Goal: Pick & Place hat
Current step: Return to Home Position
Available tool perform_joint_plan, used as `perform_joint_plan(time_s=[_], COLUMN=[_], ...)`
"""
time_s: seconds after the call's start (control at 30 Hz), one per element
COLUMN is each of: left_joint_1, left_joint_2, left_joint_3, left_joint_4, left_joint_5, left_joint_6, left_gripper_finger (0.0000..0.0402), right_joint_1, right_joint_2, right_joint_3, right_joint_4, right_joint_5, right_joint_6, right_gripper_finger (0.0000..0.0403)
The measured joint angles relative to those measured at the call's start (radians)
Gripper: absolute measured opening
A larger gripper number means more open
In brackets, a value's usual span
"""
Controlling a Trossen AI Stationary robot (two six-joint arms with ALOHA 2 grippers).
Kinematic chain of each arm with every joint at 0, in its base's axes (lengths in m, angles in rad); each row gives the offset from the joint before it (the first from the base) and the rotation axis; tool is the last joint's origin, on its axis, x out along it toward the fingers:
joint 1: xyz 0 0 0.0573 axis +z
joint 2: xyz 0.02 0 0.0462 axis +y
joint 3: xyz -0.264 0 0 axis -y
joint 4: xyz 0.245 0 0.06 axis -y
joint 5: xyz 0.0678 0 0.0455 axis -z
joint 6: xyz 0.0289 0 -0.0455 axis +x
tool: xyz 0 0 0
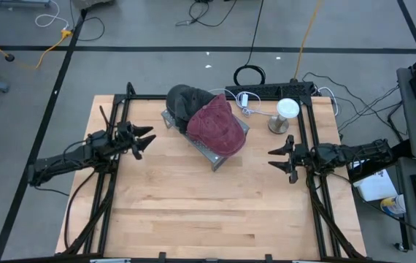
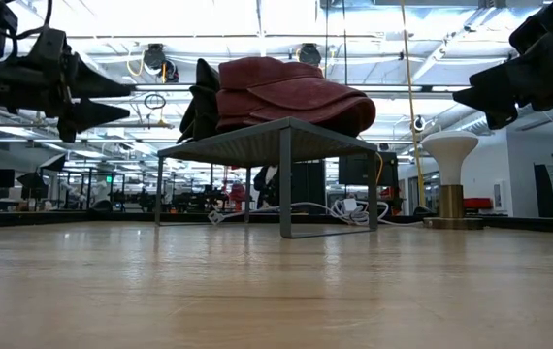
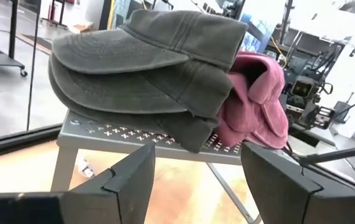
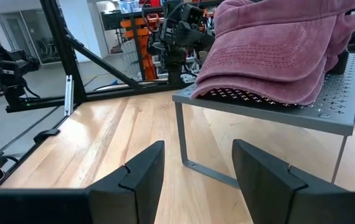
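At 3 o'clock from left gripper (image 1: 148, 141), 10 o'clock from right gripper (image 1: 272, 158), gray and red caps (image 1: 215, 126) are stacked; fingers (image 4: 137, 177) are spread wide, empty.

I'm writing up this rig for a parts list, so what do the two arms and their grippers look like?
The left arm and right arm are black and slim, built from jointed segments. The left gripper and right gripper each end in two pointed fingers. Close up, the fingers are matte dark wedges with a notched inner edge. No markings show.
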State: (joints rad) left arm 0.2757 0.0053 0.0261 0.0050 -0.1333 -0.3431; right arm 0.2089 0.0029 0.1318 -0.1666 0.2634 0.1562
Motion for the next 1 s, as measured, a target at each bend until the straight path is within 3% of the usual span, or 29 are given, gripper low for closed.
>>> perform_joint_plan(time_s=[1.0], left_joint_1=[0.005], left_joint_2=[0.004], left_joint_3=[0.0], left_joint_4=[0.0], left_joint_5=[0.002], left_joint_6=[-0.002], left_gripper_finger=[0.0241], right_joint_1=[0.0], right_joint_2=[0.004], right_joint_3=[-0.005], right_joint_4=[0.141], right_joint_5=[-0.002], right_joint_6=[0.041], right_gripper_finger=[0.0181])
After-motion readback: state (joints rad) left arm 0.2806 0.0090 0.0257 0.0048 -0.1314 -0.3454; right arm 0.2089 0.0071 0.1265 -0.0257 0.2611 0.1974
